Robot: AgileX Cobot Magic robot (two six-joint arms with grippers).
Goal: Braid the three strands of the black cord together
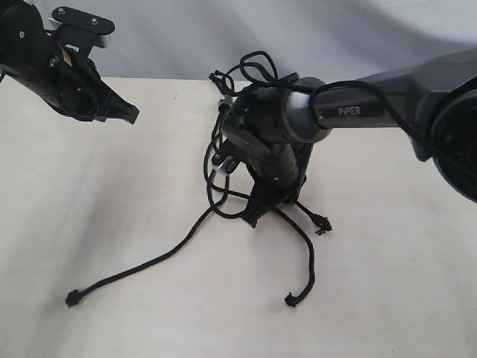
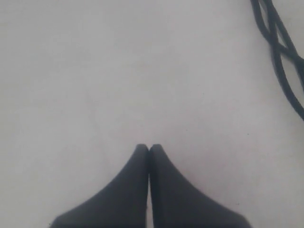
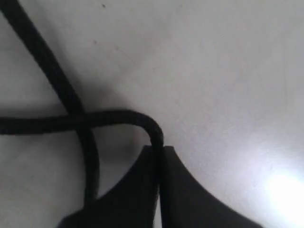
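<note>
One thin black rope strand (image 3: 114, 117) is clamped in the right gripper (image 3: 159, 151) (left gripper (image 2: 149, 148) closed, empty, ten o'clock); a cross over the neighbouring strand (image 3: 47, 61) seems needed.

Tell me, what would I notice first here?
The right gripper in the middle of the table, shut on one strand of the black cord. The cord's loose ends sprawl across the table, each with a knotted tip. The left gripper hangs shut at upper left, holding nothing.
</note>
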